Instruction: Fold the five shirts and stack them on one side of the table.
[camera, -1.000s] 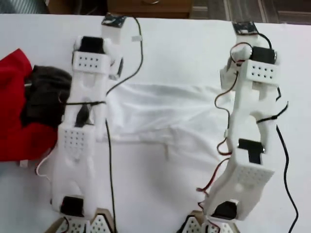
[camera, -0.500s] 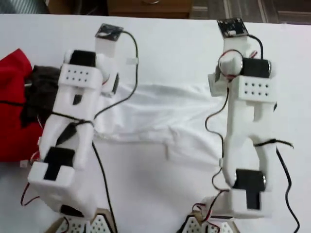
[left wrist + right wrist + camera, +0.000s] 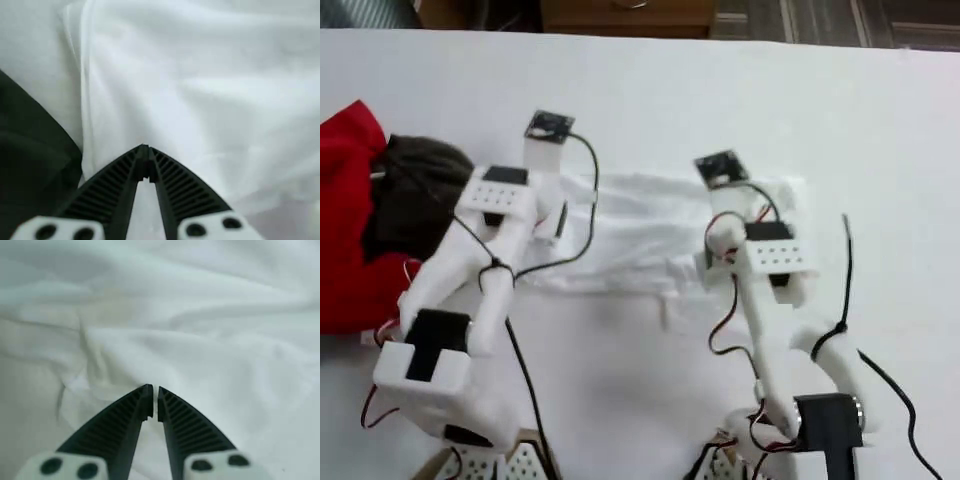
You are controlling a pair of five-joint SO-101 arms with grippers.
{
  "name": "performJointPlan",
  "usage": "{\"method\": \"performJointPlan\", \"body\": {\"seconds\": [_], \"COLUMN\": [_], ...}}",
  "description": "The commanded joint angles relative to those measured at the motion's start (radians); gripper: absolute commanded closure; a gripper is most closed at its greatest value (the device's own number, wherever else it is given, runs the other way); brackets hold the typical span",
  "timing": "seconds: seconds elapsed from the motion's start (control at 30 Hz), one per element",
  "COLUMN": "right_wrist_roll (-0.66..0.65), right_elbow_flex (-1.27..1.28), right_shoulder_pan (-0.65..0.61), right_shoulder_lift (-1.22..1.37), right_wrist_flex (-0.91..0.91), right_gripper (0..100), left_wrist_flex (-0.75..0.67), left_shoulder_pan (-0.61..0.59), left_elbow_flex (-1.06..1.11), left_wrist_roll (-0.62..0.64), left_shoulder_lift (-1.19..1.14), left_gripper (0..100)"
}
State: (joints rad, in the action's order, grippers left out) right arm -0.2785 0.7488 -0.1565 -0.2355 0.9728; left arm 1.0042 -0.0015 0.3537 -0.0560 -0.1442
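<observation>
both arms had drawn back toward their bases, the right swinging inward. the left gripper (image 3: 145, 165) and right gripper (image 3: 151, 402) sat closed tip to tip over the white shirt (image 3: 640, 225) mid-table; whether they held any cloth was unclear. the fold looked underway.

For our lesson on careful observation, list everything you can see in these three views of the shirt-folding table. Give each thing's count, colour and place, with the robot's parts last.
white shirt: one, white, lying crumpled across the middle of the table
red garment: one, red, at the table's edge on the left arm's side
dark garment: one, dark, on top of the red garment, beside the white shirt's end
table: one, white, under everything
wooden furniture: one, brown, beyond the table's far edge
left arm: one, white with black cable, next to the dark garment
right arm: one, white with black and red cables
left gripper: one, black, shut, over the white shirt
right gripper: one, black, shut, over the white shirt's folds
</observation>
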Motion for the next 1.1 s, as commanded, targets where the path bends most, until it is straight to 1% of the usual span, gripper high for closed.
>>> {"method": "performJointPlan", "body": {"seconds": [0.0, 0.2, 0.3, 0.4, 0.47, 0.53, 0.6, 0.7, 0.87, 1.07], "right_wrist_roll": [0.002, 0.002, 0.002, 0.002, 0.002, 0.0, -0.046, -0.138, -0.15, -0.146], "right_elbow_flex": [0.049, 0.08, 0.052, 0.006, -0.021, -0.026, -0.015, 0.003, 0.002, -0.003], "right_shoulder_pan": [-0.035, -0.035, -0.031, -0.041, -0.079, -0.143, -0.202, -0.24, -0.236, -0.236], "right_shoulder_lift": [-0.05, -0.059, -0.093, -0.163, -0.216, -0.249, -0.257, -0.223, -0.067, 0.113], "right_wrist_flex": [-0.044, -0.019, 0.008, 0.067, 0.137, 0.196, 0.208, 0.173, 0.101, -0.027], "right_gripper": [96.7, 96.7, 96.7, 96.7, 96.1, 92.7, 89.3, 89.3, 90.1, 90.0], "left_wrist_flex": [-0.061, -0.112, -0.146, -0.147, -0.147, -0.149, -0.149, -0.149, -0.157, -0.157], "left_shoulder_pan": [-0.014, -0.071, -0.095, -0.094, -0.092, -0.091, -0.091, -0.094, -0.094, -0.095], "left_elbow_flex": [0.076, 0.176, 0.202, 0.203, 0.205, 0.208, 0.208, 0.208, 0.208, 0.208], "left_wrist_roll": [-0.048, -0.061, -0.061, -0.06, -0.057, -0.054, -0.054, -0.052, -0.052, -0.052], "left_shoulder_lift": [0.057, 0.057, 0.057, 0.057, 0.057, 0.057, 0.057, 0.057, 0.057, 0.057], "left_gripper": [97, 97, 97, 97, 97, 97, 97, 97, 97, 97]}}
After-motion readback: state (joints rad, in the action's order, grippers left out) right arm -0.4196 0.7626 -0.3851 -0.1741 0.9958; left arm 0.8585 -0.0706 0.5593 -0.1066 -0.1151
